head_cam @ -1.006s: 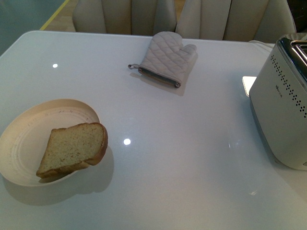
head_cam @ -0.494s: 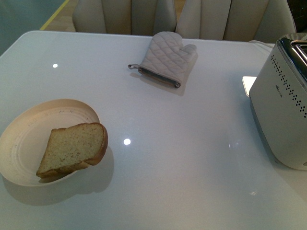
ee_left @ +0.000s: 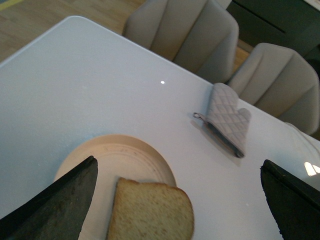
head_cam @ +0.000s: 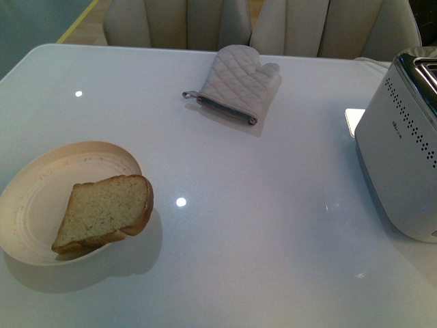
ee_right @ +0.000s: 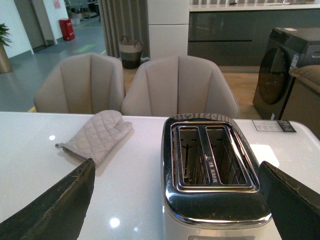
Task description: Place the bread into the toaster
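Bread [head_cam: 104, 213]: on plate [head_cam: 27, 205], well apart from toaster [head_cam: 403, 157] across the table [head_cam: 273, 239], overhanging the rim on the toaster side. Left jaws: wide, empty, far from toaster. Right jaws: wide, empty, above toaster. Advice: pinch overhanging crust gently, without crushing.

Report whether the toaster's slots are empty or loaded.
Empty. The right wrist view looks into both slots of the toaster: no slice sits in either. The bread lies on the plate.
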Tool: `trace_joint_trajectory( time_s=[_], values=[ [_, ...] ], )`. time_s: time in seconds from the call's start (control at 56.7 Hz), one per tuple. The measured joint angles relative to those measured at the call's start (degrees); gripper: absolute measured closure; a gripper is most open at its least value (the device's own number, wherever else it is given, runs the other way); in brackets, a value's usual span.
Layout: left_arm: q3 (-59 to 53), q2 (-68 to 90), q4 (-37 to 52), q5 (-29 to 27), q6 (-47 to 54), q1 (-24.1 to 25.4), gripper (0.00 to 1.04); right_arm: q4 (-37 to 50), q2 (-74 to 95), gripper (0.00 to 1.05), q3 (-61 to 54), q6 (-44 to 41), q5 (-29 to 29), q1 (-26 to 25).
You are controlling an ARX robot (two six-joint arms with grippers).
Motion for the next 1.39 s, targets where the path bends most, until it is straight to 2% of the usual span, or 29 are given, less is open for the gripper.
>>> trace_joint_trajectory(
  time_s=[0.053,0.247,0.459,0.724,1.182,1.235,1.394],
  values=[
    [2.75,13.60,8.83,-0.83,1.70,1.09,0.07,0.00,0.00,0.09,0.00,0.00,0.00,0.00],
    [8.70,38.80,18.93,-2.58,3.19,2.29,0.07,0.00,0.00,0.09,0.00,0.00,0.00,0.00],
    [14.67,53.20,20.57,-3.54,3.54,3.06,0.07,0.00,0.00,0.09,0.00,-0.02,0.00,0.00],
    [20.87,67.84,21.64,-7.48,5.66,3.65,0.07,0.00,0.00,0.09,0.00,-0.02,0.00,0.00],
    [25.33,76.96,20.83,-9.92,5.40,3.56,0.08,0.00,0.00,0.09,0.00,0.00,0.00,0.00],
    [25.38,77.20,20.74,-10.01,5.38,3.54,0.13,0.00,0.00,0.09,0.00,0.00,0.00,0.00],
    [25.42,77.68,19.54,-10.40,5.38,3.39,0.37,0.00,0.00,0.09,0.00,0.00,0.00,0.00]
  ],
)
